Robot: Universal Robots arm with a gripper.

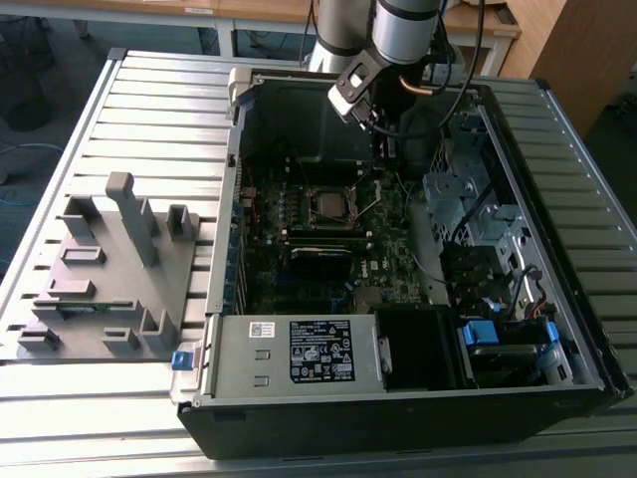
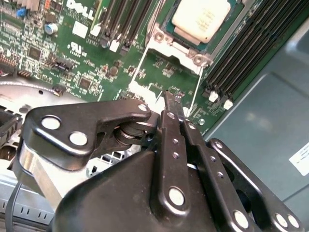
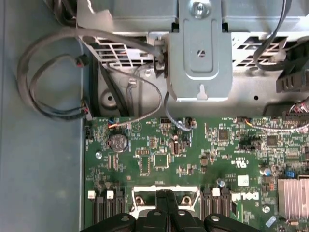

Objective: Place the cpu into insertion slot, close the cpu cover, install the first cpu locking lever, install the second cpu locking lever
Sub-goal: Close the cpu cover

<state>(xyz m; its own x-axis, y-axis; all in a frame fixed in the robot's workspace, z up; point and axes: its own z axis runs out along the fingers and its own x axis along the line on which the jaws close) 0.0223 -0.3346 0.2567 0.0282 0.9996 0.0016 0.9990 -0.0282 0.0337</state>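
The cpu (image 2: 200, 19), with a pale silver top, sits in the insertion slot (image 1: 311, 204) on the green board inside the open computer case. The silvery cpu cover (image 2: 178, 50) stands open at the socket's side. In the exterior view the open cover slants up at the socket's right side. My gripper (image 2: 170, 96) hangs above the board just beyond the socket, with its black fingers (image 3: 167, 203) pressed together on nothing. In the exterior view the gripper (image 1: 376, 129) is behind the socket, near the case's back wall.
Long black memory slots (image 2: 251, 43) flank the socket. A metal drive cage (image 1: 468, 199) and loose cables (image 3: 48, 82) stand close by, with a metal bracket (image 3: 198, 53) over the board's edge. A power supply (image 1: 299, 349) fills the case front. A grey fixture (image 1: 109, 269) sits outside.
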